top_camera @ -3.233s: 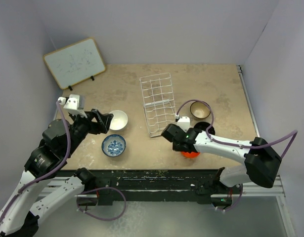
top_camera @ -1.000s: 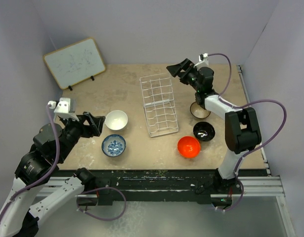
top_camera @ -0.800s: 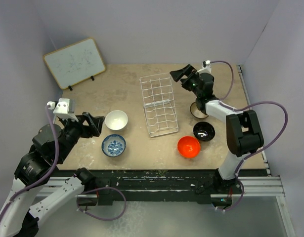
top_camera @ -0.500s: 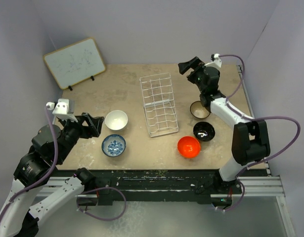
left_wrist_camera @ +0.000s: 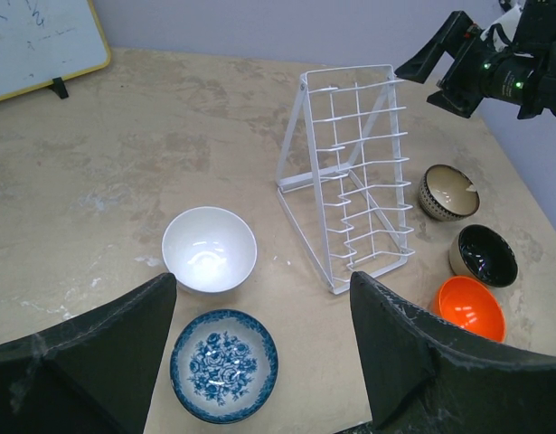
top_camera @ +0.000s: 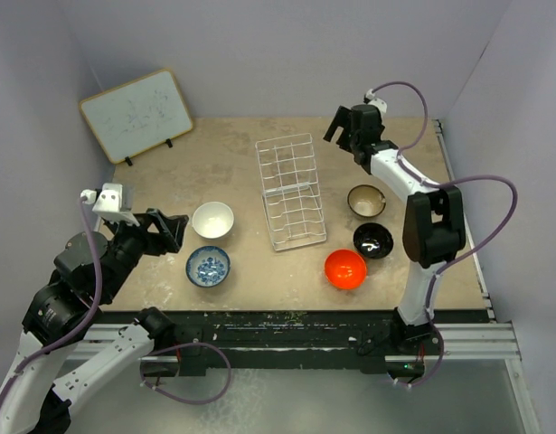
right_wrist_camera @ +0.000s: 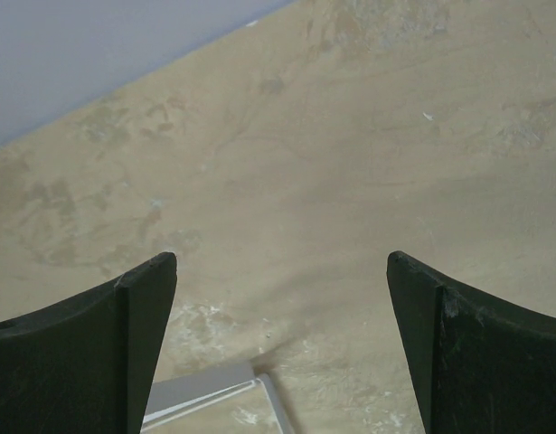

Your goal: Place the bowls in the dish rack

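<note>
The white wire dish rack (top_camera: 289,190) (left_wrist_camera: 350,212) stands mid-table with nothing in it. All the bowls rest on the table. Left of the rack are the white bowl (top_camera: 212,220) (left_wrist_camera: 209,249) and the blue-and-white one (top_camera: 208,267) (left_wrist_camera: 224,365). Right of it are the brown-inside one (top_camera: 366,200) (left_wrist_camera: 447,192), the black one (top_camera: 373,240) (left_wrist_camera: 482,254) and the orange-red one (top_camera: 345,268) (left_wrist_camera: 469,308). My left gripper (top_camera: 176,228) (left_wrist_camera: 262,285) hangs open and empty, high and left of the white bowl. My right gripper (top_camera: 341,125) (right_wrist_camera: 282,262) is open and empty above the table behind the rack's far right corner.
A wood-framed whiteboard (top_camera: 137,113) leans at the back left. Purple walls close in the back and both sides. A pale straight-edged corner (right_wrist_camera: 205,389) shows at the bottom of the right wrist view; I cannot tell what it is.
My right arm rose from over the orange-red bowl and swung to the back of the table, now pointing left behind the rack. My left arm drew back slightly. No bowl moved.
</note>
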Tool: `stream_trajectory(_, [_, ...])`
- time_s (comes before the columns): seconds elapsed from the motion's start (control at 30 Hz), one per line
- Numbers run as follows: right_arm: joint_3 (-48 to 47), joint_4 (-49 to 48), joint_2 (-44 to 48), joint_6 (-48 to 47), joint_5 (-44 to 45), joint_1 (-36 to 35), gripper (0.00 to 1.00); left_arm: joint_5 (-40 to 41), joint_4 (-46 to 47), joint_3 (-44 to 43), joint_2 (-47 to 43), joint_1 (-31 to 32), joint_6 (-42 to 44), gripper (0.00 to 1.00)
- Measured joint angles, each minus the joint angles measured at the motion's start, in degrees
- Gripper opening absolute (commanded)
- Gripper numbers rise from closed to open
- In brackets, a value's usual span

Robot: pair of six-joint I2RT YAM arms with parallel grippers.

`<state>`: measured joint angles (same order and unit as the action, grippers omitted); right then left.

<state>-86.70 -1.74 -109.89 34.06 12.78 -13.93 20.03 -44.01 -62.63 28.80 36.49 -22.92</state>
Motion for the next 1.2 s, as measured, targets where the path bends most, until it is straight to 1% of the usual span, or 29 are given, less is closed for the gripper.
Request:
stream_trajectory(0.27, [-8.44,5.81,-9.14,-5.99,1.11,-1.70,1.00,0.74,-0.50,0.00,-0.50,0.00,-0.02,0.81])
stream_trajectory(0.4, [-9.33,7.54,-11.67,-7.72,1.53,-3.28,1.00,1.29,-0.74,0.00,-0.59,0.00,0.00,0.81])
stream_trajectory(0.67, [-9.40,9.97,-12.74,-9.62,1.36,-3.74,0.95,1.64,-1.42,0.00,-0.59,0.00,0.02,0.81])
stream_trajectory(0.97, [-9.42,11.30,-12.90,-12.50,0.59,-4.68,0.96,1.73,-1.49,0.00,-0.59,0.00,0.04,0.81])
stream_trajectory(1.2, [-10.12,11.63,-16.48,-12.90,0.02,-7.21,0.96,2.10,-1.68,0.00,-1.73,0.00,0.02,0.81])
